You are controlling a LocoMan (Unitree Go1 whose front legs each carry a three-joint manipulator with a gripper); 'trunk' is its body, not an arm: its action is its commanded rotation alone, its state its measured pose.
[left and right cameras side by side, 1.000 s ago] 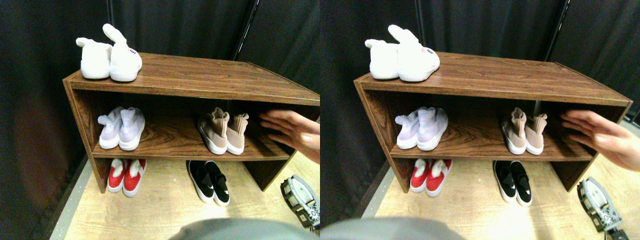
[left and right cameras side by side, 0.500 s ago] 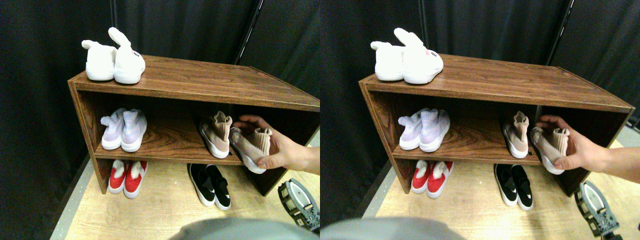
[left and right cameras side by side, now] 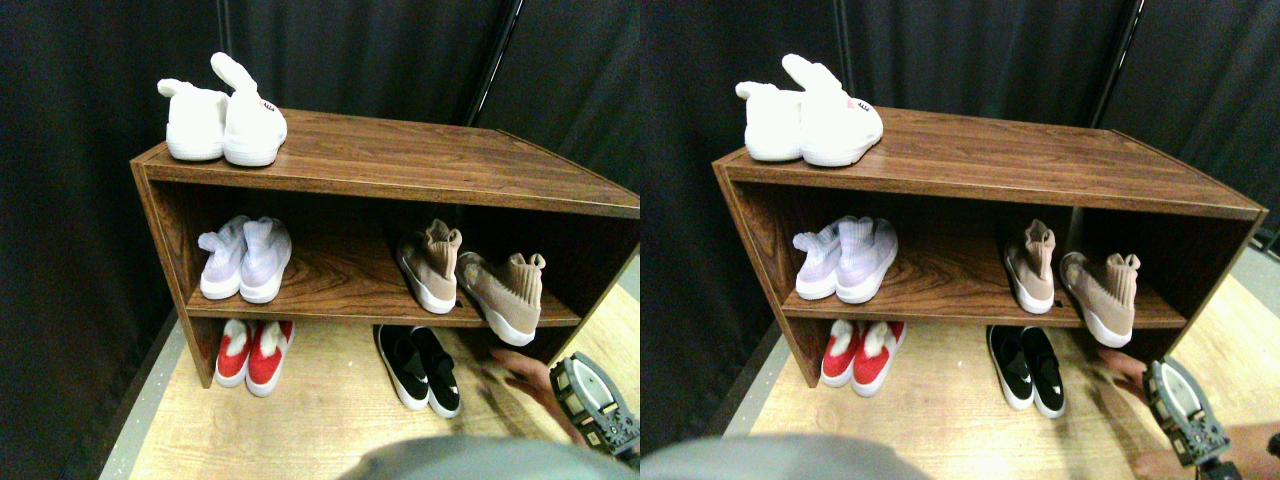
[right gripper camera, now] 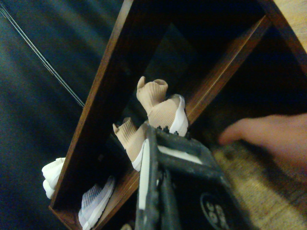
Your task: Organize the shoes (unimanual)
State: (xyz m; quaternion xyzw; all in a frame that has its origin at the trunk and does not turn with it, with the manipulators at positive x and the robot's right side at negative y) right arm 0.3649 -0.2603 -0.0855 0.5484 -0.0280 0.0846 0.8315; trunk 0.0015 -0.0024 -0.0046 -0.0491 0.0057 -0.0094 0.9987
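1. Stereo pair view looks down on a brown wooden shoe rack [left and right cameras side by side: 400, 160] standing on a light wood floor [left and right cameras side by side: 320, 420], with dark curtains [left and right cameras side by side: 350, 50] behind it.
2. On the rack's top board, at the far left, sits a pair of fluffy white bunny-ear slippers [left and right cameras side by side: 222, 115], side by side and touching.
3. On the middle shelf [left and right cameras side by side: 340, 290], at the left, a pair of lavender knit sneakers [left and right cameras side by side: 246, 258] stands close together.
4. On the same shelf, to the right, are the two tan knit sock-collar sneakers: the left tan sneaker [left and right cameras side by side: 430, 266] stands squarely on the shelf, while the right tan sneaker [left and right cameras side by side: 503, 294] is skewed away from it, its white-soled end hanging over the shelf's near edge. The two are close at the far end and splay apart toward the near edge.
5. On the floor under the shelf, a red pair with white trim [left and right cameras side by side: 252, 352] sits at the left, and the black slip-ons [left and right cameras side by side: 420, 364] with white soles sit beside each other to the right of middle.
6. A person's hand [left and right cameras side by side: 528, 378], blurred, is low over the floor just right of the black slip-ons, below the skewed sneaker and touching neither.
7. The right gripper [left and right cameras side by side: 597, 403] sits at the lower right, near that hand and clear of every shoe. I cannot tell whether its jaws are apart or together.
8. Wrist view shows the dark jaw frame in front of both tan sneakers, with the blurred hand off to one side.
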